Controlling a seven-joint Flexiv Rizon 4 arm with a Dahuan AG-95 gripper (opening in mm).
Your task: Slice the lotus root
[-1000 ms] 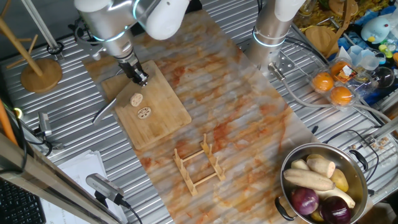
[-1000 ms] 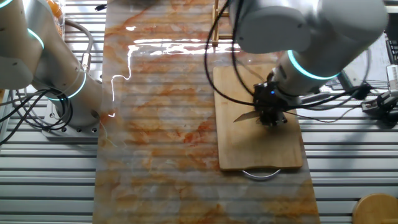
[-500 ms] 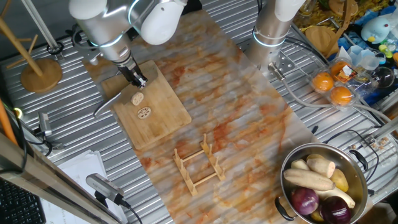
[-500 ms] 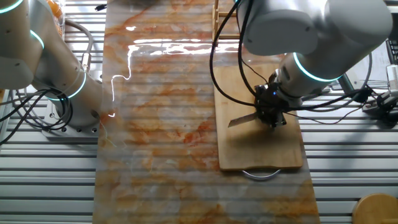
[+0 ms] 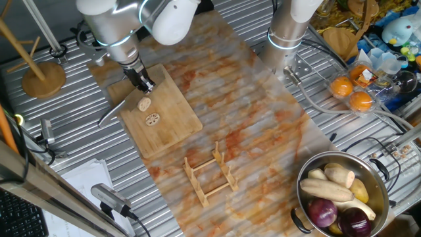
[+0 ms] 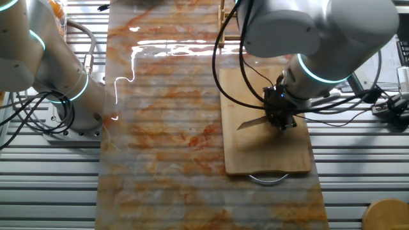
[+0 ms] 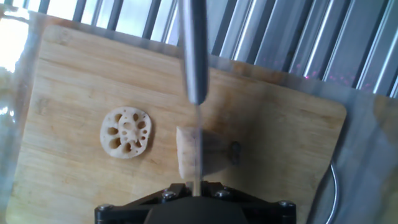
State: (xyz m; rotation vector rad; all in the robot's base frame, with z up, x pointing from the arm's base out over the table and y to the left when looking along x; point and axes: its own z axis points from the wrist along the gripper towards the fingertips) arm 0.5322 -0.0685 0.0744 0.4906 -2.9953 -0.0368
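the claw (image 5: 142,83) points down over the far end of a bamboo cutting board (image 5: 172,122), clamped on the blade of a knife (image 5: 110,112) whose handle reaches out past the board's edge in one fixed view. in the other fixed view the claw (image 6: 280,117) sits above the middle of the cutting board (image 6: 268,156), with the knife (image 6: 254,121) pointing toward the marbled mat. in the hand view the knife (image 7: 194,56) runs straight up the centre, its thin edge lying across the lotus root (image 7: 202,158); whether the edge is into the flesh or only touching it cannot be told.

the lotus root (image 5: 145,104), a short tan chunk, lies on the board just beside the claw. a cut slice (image 5: 152,119) lies flat near it, apart from the chunk; seen from the hand, the slice (image 7: 126,132) is round, pale, with a ring of holes.

the board rests on an orange-veined marbled mat (image 5: 263,125) spread over the ribbed metal table (image 5: 79,141). a small wooden rack (image 5: 210,172) stands on the mat, well apart from the board. a steel pot (image 5: 342,194) at the near corner holds long pale roots and purple onions. a second robot base (image 5: 287,36) stands at the far side.
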